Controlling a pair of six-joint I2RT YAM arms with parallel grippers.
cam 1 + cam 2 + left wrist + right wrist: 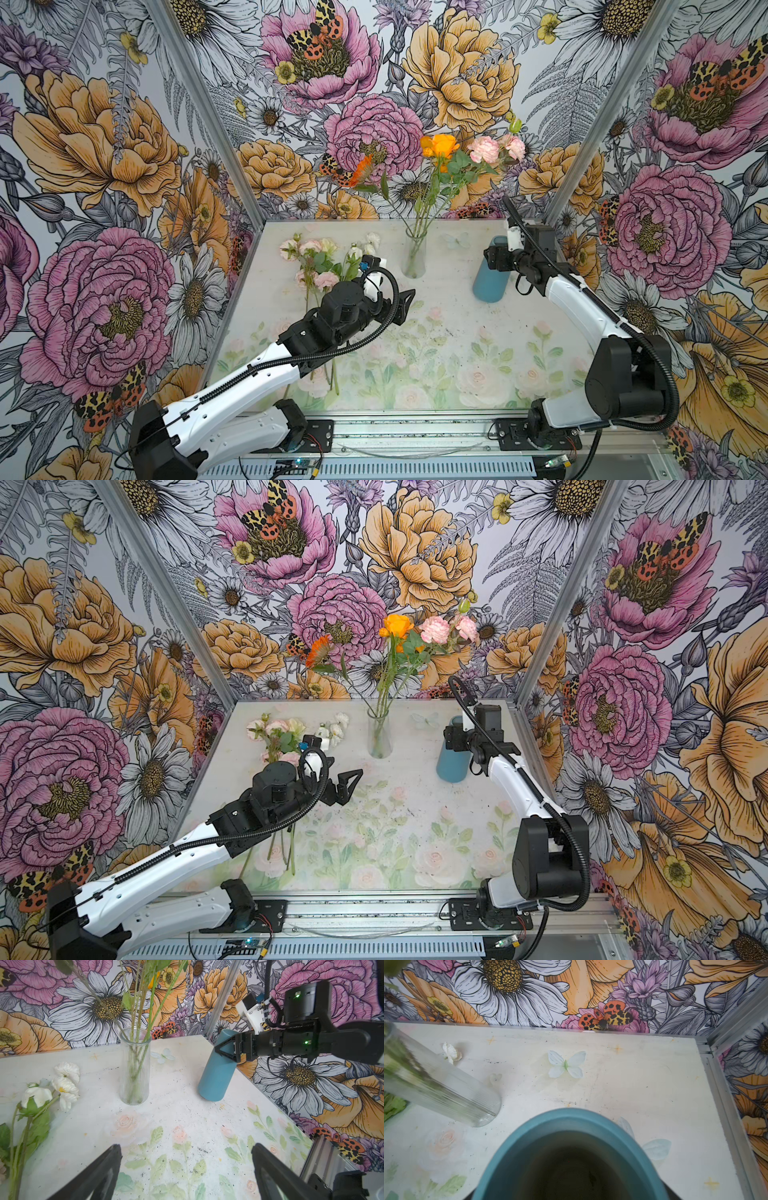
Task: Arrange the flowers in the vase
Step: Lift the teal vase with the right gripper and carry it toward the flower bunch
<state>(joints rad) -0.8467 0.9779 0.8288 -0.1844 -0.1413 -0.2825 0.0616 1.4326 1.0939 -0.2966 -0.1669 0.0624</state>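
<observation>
Flowers (316, 259) in pale pink, white and cream lie on the worktop (457, 320) at centre left of both top views, stems pointing toward the lower edge. They wait to join the orange rose (440, 145) and pink carnations (484, 148) already standing in the ribbed glass vase (415, 257) in the middle of the frame.

The left pincer (409, 307) hangs just right of the bunch, jaws wide apart and holding nothing. It aims toward the centre of the frame rather than at the stems, and looks parked between picks.

At centre right, the right pincer (493, 257) has its jaws around a blue pot (487, 286) near the rim and appears clamped on it, probably to steady a second container or keep it out of the way.

Only the left wrist view shows one jaw lying against the pot's side, the far jaw hidden behind it. Only the right wrist view looks down into the pot, dark and apparently empty; it also makes out a pale butterfly (566, 1064) printed on the worktop beyond. The top views alone show the blooms above the vase.
</observation>
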